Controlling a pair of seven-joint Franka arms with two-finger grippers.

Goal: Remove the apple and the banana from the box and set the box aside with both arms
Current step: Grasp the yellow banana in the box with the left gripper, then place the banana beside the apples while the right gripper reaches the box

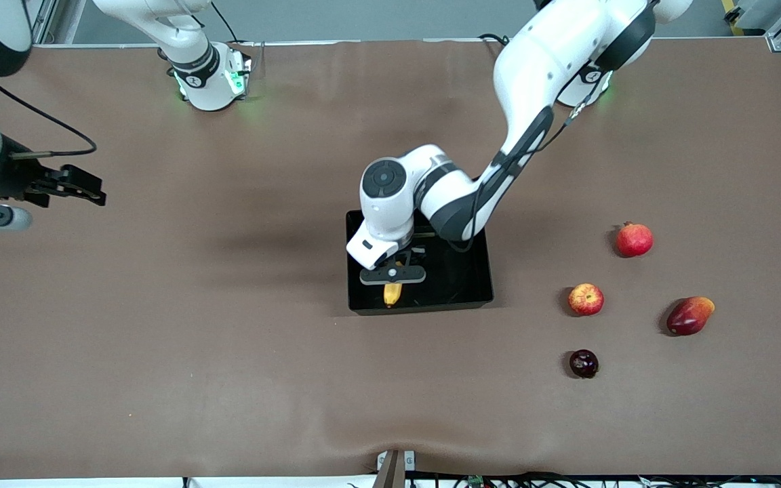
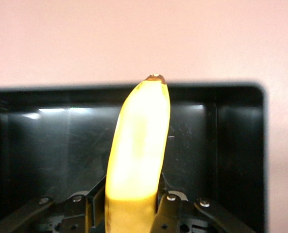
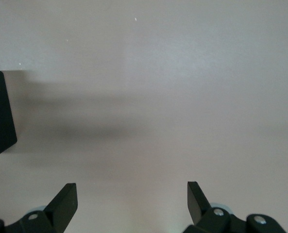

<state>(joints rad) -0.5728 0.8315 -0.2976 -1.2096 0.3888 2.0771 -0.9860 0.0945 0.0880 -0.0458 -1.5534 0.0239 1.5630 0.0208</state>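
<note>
1. Right end effector (image 1: 82,186): it moves over bare surface (image 1: 228,352), well apart from the box (image 1: 472,271), toward the right arm's end. The right wrist view shows its fingers (image 3: 66,201) spread wide with nothing between them; one corner of the box shows at that view's edge.

2. Box: a shallow black bin near the middle of the surface. It is the landmark for every other placement here.

3. Left end effector (image 1: 392,274): lowered into the box at the end toward the right arm. The left wrist view shows its fingers (image 2: 169,208) closed on the banana (image 2: 139,160), gripping it around its middle while one half of the fruit extends toward the box wall.

4. Step in hand, judged: lifting the banana out. A straight rise until both free ends clear the rim seems wise, since an end of the fruit may catch the sloped wall.

5. Apple (image 1: 586,299): already out of the box, on the surface toward the left arm's end, near the box. A set-down spot for the banana should keep clear of it.

6. Other fruit: a pomegranate (image 1: 634,239), a mango (image 1: 689,316) and a dark round fruit (image 1: 584,363) lie around the apple, farther from the box.
</note>
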